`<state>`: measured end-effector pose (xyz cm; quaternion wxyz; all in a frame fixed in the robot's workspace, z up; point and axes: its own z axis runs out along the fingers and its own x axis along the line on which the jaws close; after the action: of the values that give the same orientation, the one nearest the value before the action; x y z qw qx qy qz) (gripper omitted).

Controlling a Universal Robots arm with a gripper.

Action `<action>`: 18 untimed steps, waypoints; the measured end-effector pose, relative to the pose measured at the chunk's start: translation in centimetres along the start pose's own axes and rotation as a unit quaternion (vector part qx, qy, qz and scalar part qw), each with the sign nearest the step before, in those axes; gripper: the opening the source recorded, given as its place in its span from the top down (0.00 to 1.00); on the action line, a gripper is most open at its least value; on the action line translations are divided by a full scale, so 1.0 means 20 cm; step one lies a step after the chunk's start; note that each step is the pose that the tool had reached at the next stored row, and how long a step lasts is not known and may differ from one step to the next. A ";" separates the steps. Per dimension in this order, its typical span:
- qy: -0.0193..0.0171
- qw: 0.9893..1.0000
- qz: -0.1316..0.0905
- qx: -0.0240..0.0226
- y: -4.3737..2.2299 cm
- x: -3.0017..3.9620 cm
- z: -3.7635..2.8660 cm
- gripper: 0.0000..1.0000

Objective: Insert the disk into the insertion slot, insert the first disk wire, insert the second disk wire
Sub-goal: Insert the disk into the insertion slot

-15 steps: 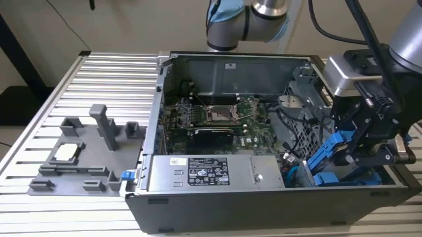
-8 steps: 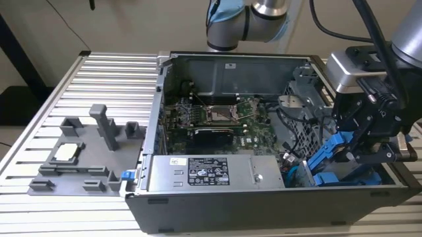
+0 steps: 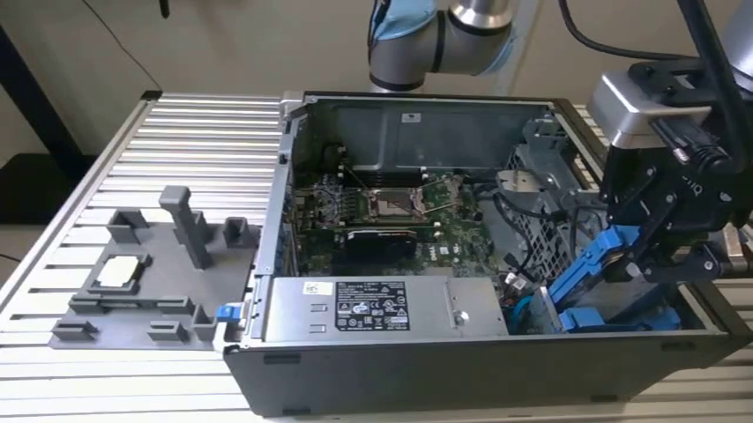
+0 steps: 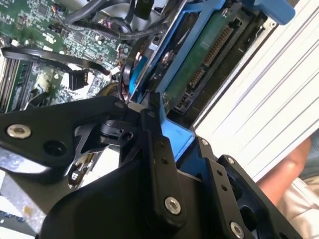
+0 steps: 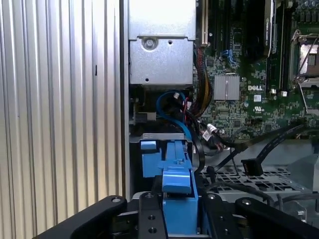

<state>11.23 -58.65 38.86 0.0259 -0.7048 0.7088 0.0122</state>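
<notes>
On the exterior view's left side of the slatted table (image 3: 200, 132) lies a grey tray (image 3: 141, 291) of moulded holders, just beside the open case (image 3: 471, 352). Inside the case, the motherboard (image 3: 389, 207) covers the middle and the power supply (image 3: 365, 308) runs along the near wall.

Past the power supply, loose cables crowd the gap. In the first wrist view a blue cable (image 5: 172, 107) loops there, and a black cable ends in a free connector (image 5: 251, 167) above the perforated cage (image 5: 269, 180).

At the case's near corner on the exterior view's right, the disk (image 3: 594, 264) hangs tilted, its lower end down inside the case beside the cage. Whether it has entered the slot cannot be told, because the disk and the arm hide the opening. A second blue carrier (image 3: 618, 319) lies flat just beneath it.

The claw (image 3: 659, 260) is clamped on the disk's blue frame. In both wrist views its black fingers (image 4: 154, 149) press the frame from either side. The second wrist view shows the disk's green circuit board.

Part of a person (image 4: 294, 169) shows by the table edge.
</notes>
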 end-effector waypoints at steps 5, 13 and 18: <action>-0.005 1.000 -0.001 0.013 0.034 0.000 0.007 0.67; -0.005 1.000 -0.001 0.014 0.039 0.001 0.036 0.67; -0.005 1.000 -0.001 0.014 0.038 -0.001 -0.009 0.59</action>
<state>10.46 -58.64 39.03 0.0394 -0.7047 0.7084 0.0054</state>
